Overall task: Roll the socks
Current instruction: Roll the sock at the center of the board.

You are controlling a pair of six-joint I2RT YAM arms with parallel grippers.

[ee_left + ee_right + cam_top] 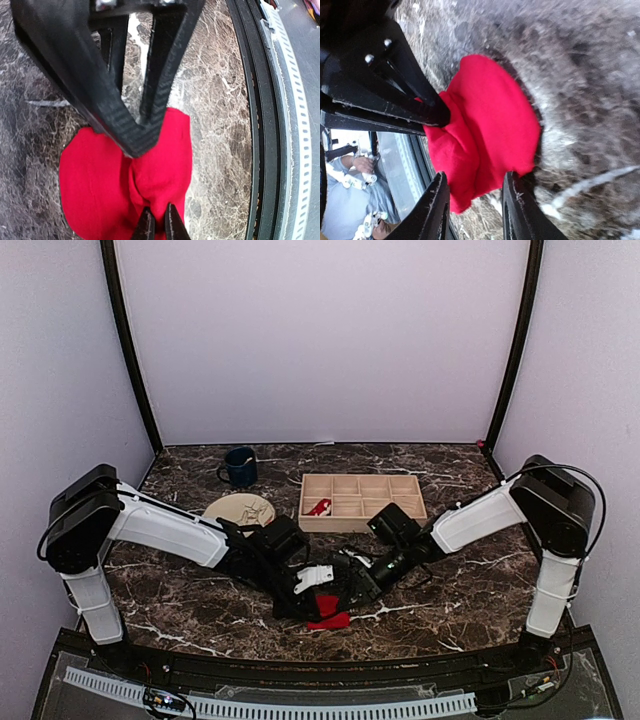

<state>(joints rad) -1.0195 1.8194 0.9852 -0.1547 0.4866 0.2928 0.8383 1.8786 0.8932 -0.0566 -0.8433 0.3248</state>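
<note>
**Task item.** A red sock bundle point(328, 621) is found lying on the marble table point(460, 590), close to its near edge and about midway along it. It is folded into a compact, rounded lump. Whether it holds one sock or two cannot be determined.

**Left gripper** point(159, 210). The jaws are pressed almost together, and a raised fold of red fabric is pinched between them at the middle of the bundle.

**Right gripper** point(476, 175). The jaws are spread, with one finger set on either side of an edge of the bundle. Fabric lies between them but is not clamped.

**Other items.**
- A wooden compartment tray point(362, 502) is placed at mid-table towards the far edge, with a small red-and-white item point(318, 507) in its leftmost near compartment.
- A round plate point(238, 508) is set just left of the tray.
- A blue mug point(239, 467) stands beyond the plate, near the far edge.
</note>
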